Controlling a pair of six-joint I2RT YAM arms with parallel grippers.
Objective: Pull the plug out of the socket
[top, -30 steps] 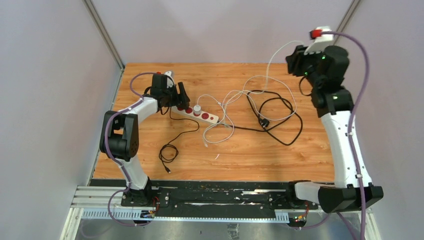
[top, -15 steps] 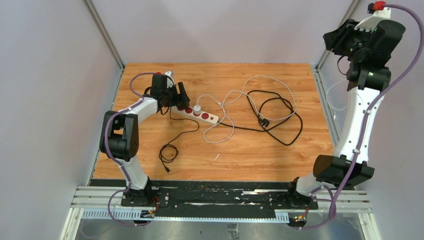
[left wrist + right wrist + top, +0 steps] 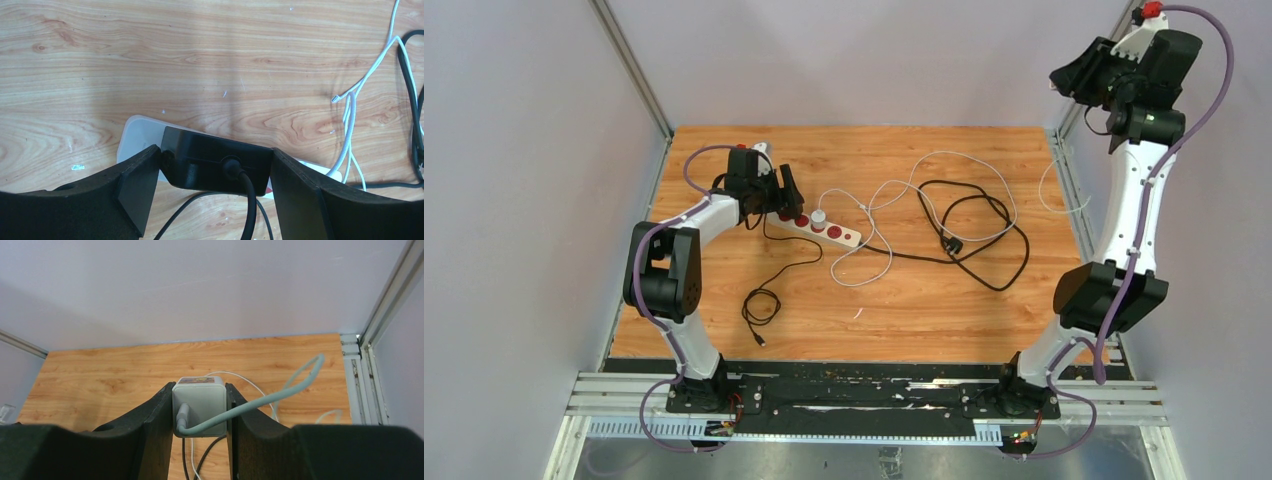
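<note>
The socket [image 3: 842,235], a white strip with red outlets, lies left of the table's centre, with a small white plug [image 3: 819,217] standing in it. My left gripper [image 3: 786,190] is at the strip's left end. In the left wrist view it [image 3: 215,152] is shut on a black block [image 3: 210,167] with a black cable, which sits on the white strip [image 3: 142,132]. My right gripper [image 3: 1072,75] is raised high at the back right. In the right wrist view it [image 3: 199,388] is shut on a white cube plug [image 3: 200,410] with a pale cable.
Black cables [image 3: 984,235] and thin white cables [image 3: 874,235] loop over the middle of the wooden table [image 3: 924,310]. A small black coil [image 3: 759,305] lies near the left front. A white cable loop [image 3: 1054,190] hangs by the right metal frame post [image 3: 1074,200].
The right arm has swung to the back right with the white cube plug, dragging its cable to the right edge. The left arm and the strip have not moved.
</note>
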